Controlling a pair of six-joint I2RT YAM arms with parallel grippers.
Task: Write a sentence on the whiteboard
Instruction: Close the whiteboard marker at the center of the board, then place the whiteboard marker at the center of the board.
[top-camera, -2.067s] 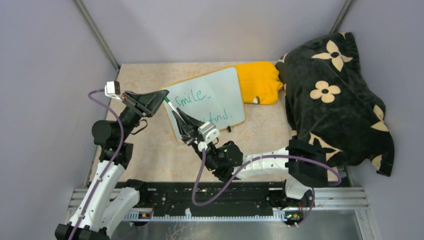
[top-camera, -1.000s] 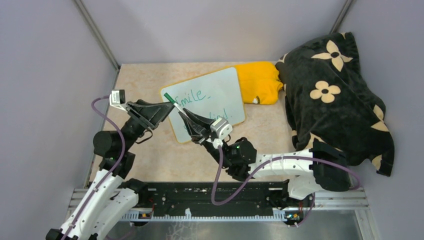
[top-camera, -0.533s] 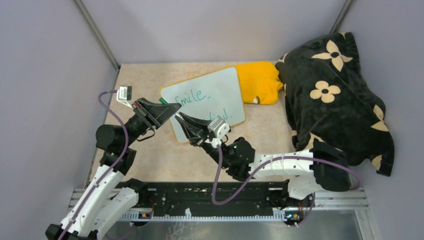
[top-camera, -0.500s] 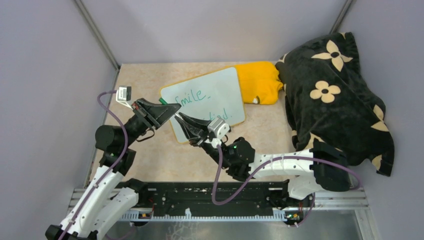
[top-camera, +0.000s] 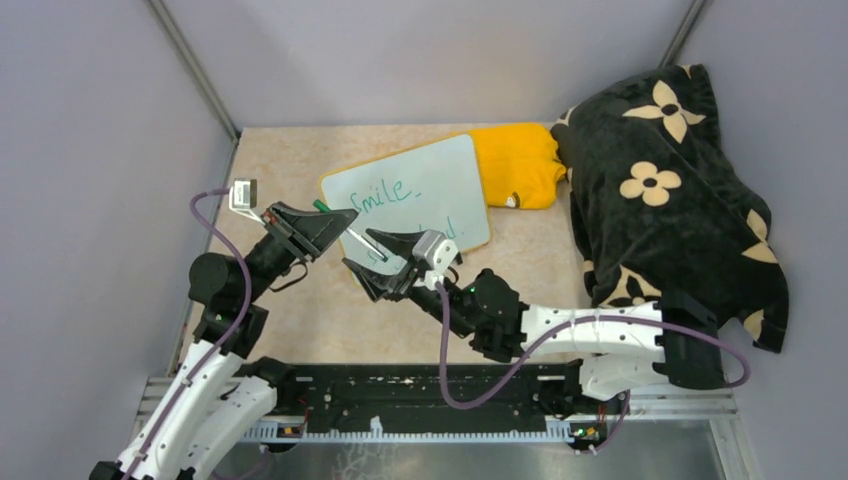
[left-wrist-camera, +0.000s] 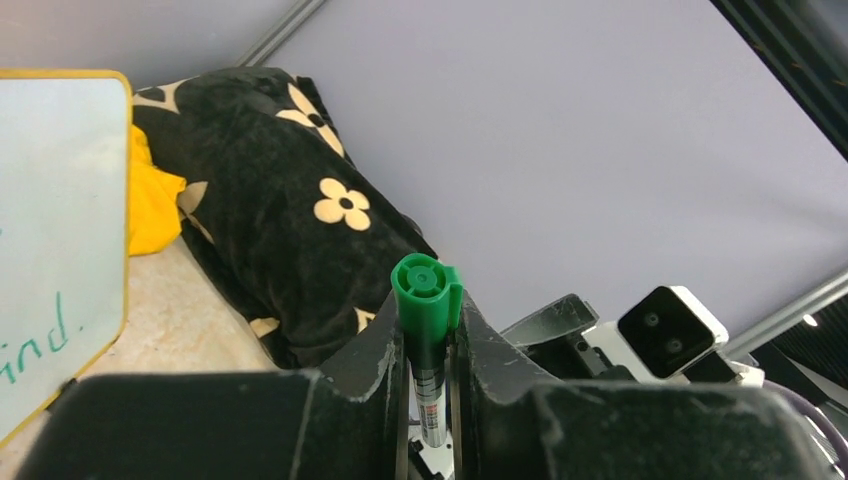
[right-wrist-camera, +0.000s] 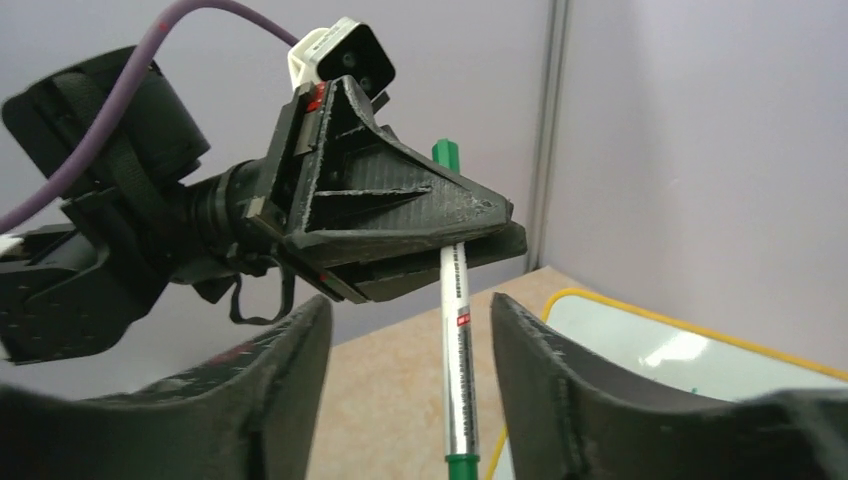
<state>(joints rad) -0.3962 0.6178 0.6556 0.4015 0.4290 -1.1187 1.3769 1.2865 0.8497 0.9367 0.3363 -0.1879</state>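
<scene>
The right claw (right-wrist-camera: 405, 325) has let go and spread wide, leaving the marker (right-wrist-camera: 456, 340) pinched in the left claw (left-wrist-camera: 428, 330).

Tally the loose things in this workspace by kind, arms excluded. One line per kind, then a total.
whiteboard: 1
marker: 1
yellow cloth: 1
black flowered blanket: 1
Total: 4

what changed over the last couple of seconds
The left tool moved in and closed on the marker near its green cap; the right tool then let go, its jaws now apart around it. The whiteboard and its sentence stayed put.
</scene>
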